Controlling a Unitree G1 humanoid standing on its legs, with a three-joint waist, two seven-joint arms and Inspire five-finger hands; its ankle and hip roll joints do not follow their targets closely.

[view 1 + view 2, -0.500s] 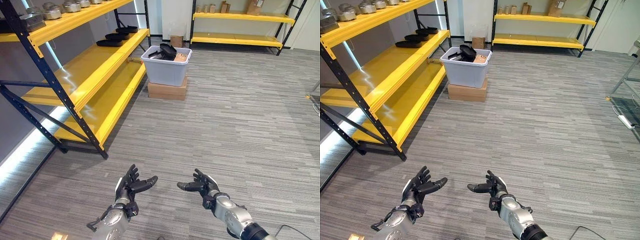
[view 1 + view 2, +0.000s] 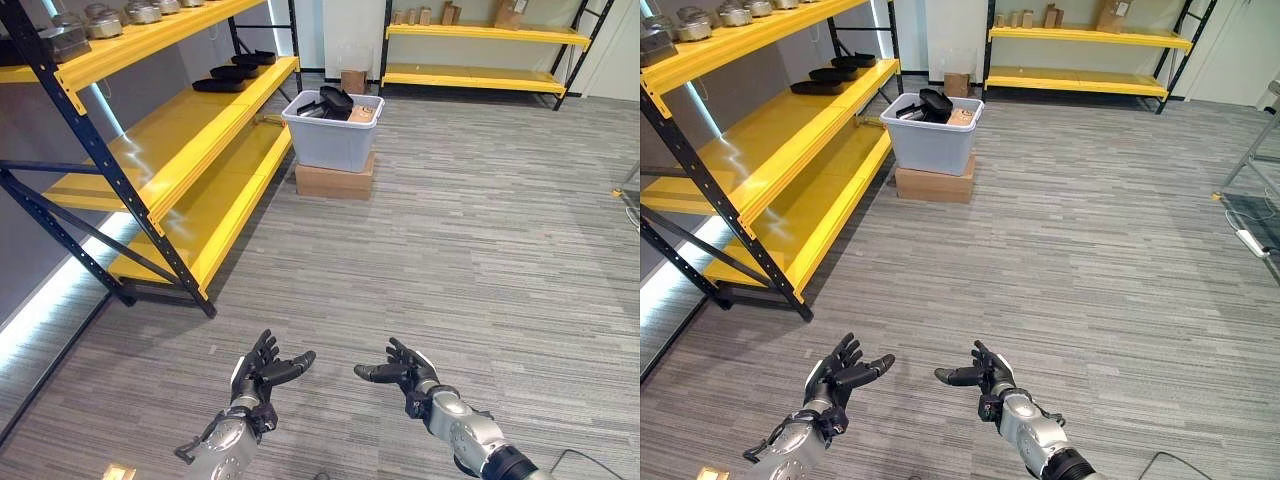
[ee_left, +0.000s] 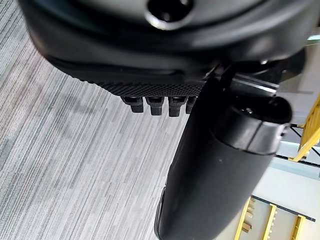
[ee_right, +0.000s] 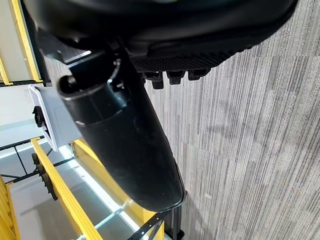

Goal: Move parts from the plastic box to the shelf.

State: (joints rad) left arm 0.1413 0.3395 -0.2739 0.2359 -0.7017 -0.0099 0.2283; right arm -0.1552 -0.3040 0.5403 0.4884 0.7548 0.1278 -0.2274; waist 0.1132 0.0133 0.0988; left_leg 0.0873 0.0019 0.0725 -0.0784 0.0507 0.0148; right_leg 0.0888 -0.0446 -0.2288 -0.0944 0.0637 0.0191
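A grey plastic box stands far ahead on a flat cardboard carton, with black parts piled in it. To its left runs the yellow shelf with dark blue posts; several black parts lie on its middle level. My left hand and right hand hover high above the carpet, near me, palms turned inward, fingers relaxed and holding nothing. Both hands are far from the box. The right wrist view catches the grey plastic box past the thumb.
Metal parts sit on the shelf's top level. A second yellow shelf with small boxes stands at the back wall. A small carton rests behind the box. Grey striped carpet stretches between me and the box.
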